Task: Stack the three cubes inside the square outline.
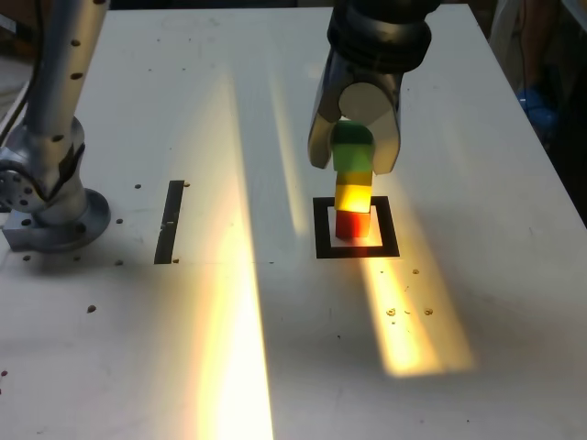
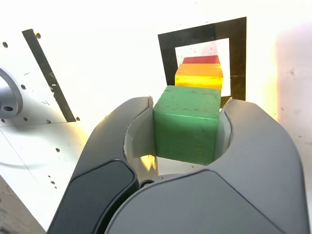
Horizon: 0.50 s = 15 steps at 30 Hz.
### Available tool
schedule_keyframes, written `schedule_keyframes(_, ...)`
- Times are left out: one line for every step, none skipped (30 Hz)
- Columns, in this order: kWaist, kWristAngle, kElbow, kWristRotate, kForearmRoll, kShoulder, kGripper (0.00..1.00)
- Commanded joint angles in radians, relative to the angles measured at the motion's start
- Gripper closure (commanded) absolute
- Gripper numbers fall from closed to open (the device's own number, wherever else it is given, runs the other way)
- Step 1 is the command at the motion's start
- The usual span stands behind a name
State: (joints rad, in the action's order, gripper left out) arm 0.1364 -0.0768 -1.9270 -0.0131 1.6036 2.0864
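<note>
The red cube (image 1: 351, 224) stands inside the square outline (image 1: 356, 249) with the yellow cube (image 1: 353, 195) on top of it. The green cube (image 1: 351, 153) is just above the yellow one, and my gripper (image 1: 353, 151) is shut on the green cube from above. In the wrist view the green cube (image 2: 187, 122) fills the gap between the two grey jaws of the gripper (image 2: 187, 126). Beyond it show the yellow cube (image 2: 199, 76), the red cube (image 2: 201, 60) and the square outline (image 2: 237, 53).
A straight black tape strip (image 1: 171, 221) lies on the white table (image 1: 275, 367) towards the exterior view's left. The arm's grey base (image 1: 50, 197) stands at the left edge. Small crumbs (image 1: 404, 307) dot the table in front of the outline.
</note>
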Motion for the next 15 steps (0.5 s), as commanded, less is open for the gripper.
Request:
schedule_keyframes(-0.003, 0.003, -0.004, 0.002, 0.007, 0.007, 0.64)
schedule_keyframes(-0.003, 0.004, -0.003, 0.002, 0.007, 0.009, 0.64)
schedule_keyframes(-0.003, 0.005, -0.003, 0.002, 0.006, 0.011, 0.64)
schedule_keyframes(-0.003, 0.006, -0.003, 0.002, 0.006, 0.012, 0.64)
schedule_keyframes(-0.003, 0.007, -0.003, 0.002, 0.005, 0.014, 0.64)
schedule_keyframes(-0.003, 0.008, -0.002, 0.002, 0.005, 0.016, 0.64)
schedule_keyframes(-0.003, 0.009, -0.002, 0.002, 0.004, 0.018, 0.64)
schedule_keyframes(-0.003, 0.011, -0.001, 0.002, 0.003, 0.019, 0.64)
schedule_keyframes(-0.004, 0.012, -0.001, 0.002, 0.002, 0.021, 0.64)
schedule_keyframes(-0.004, 0.014, 0.000, 0.002, 0.002, 0.022, 0.64)
schedule_keyframes(-0.005, 0.017, 0.001, 0.002, 0.001, 0.024, 0.64)
schedule_keyframes(-0.006, 0.018, 0.002, 0.002, 0.000, 0.025, 0.64)
schedule_keyframes(-0.007, 0.021, 0.003, 0.002, -0.001, 0.027, 0.64)
schedule_keyframes(-0.008, 0.023, 0.004, 0.002, -0.001, 0.028, 0.64)
schedule_keyframes(-0.008, 0.024, 0.004, 0.002, -0.002, 0.029, 0.64)
